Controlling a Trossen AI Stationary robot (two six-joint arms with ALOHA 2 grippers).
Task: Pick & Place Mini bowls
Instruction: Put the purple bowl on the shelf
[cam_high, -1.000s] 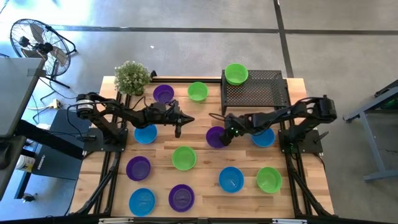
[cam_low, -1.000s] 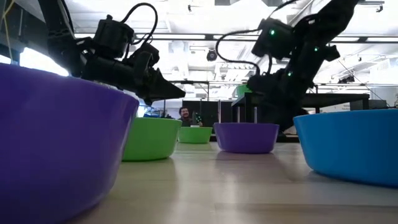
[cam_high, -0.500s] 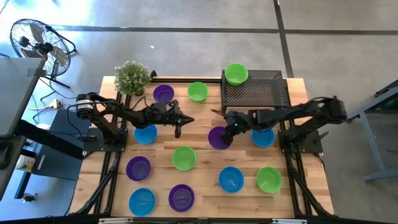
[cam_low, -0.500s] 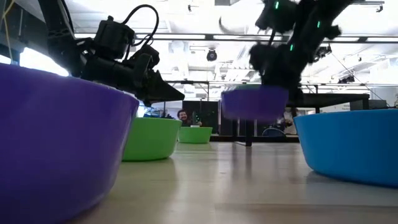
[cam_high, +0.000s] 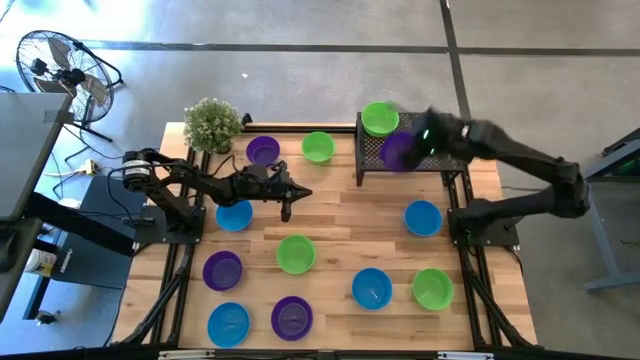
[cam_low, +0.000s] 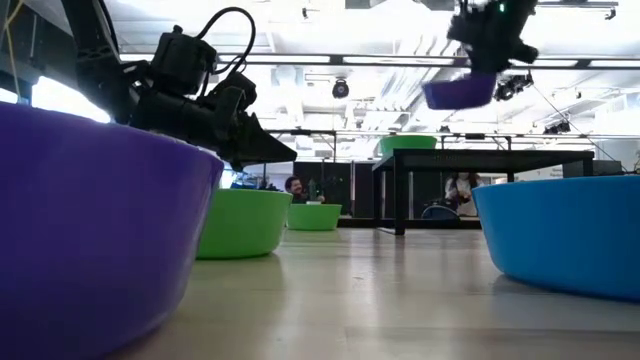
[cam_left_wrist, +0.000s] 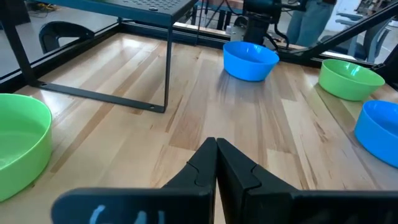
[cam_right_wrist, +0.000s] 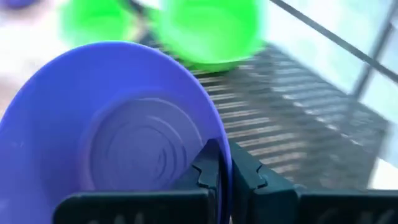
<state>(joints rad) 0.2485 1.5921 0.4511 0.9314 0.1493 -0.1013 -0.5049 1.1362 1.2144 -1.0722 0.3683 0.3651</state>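
R gripper (cam_high: 415, 148), jaws clamped on rim of purple bowl (cam_high: 398, 151), carries it above rack (cam_high: 440, 150) at table's far edge, beside green bowl (cam_high: 379, 118). Lower it level before release. L gripper (cam_high: 287, 205) closed, empty.

The right arm stretches toward the table's far side, its gripper (cam_right_wrist: 222, 163) raised high with fingers pinched together. The left arm reaches to mid-table, its gripper (cam_left_wrist: 216, 163) closed and empty, above the surface.

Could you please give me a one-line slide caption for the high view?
Right claw carries a purple mini bowl over the black mesh rack, beside a green bowl.
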